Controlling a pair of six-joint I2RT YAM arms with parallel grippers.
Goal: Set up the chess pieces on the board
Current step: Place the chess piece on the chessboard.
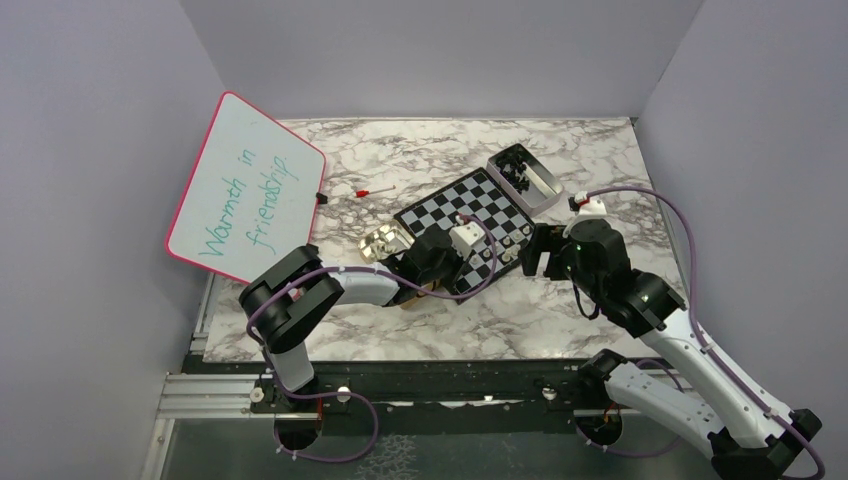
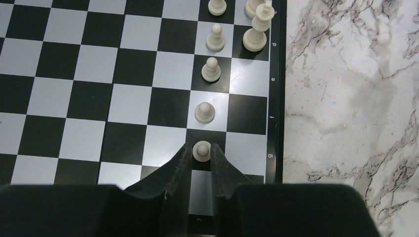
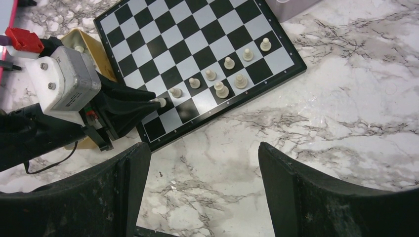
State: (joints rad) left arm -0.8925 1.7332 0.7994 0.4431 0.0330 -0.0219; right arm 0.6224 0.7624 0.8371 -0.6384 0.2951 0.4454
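My left tool (image 2: pixel 200 147) is straddling a pawn (image 2: pixel 201 151) on the board (image 2: pixel 123 74); I cannot tell if it is gripping. My right tool (image 3: pixel 202 148) is hanging open.

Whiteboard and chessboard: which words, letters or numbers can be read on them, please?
"Warmth in friendship": handwritten in green on the pink-framed whiteboard.
"d", "e", "f", "g": small letters along the rim of the board, left wrist view.
"7": faint, on the board's near rim.
Any other rim marks are too small to read.
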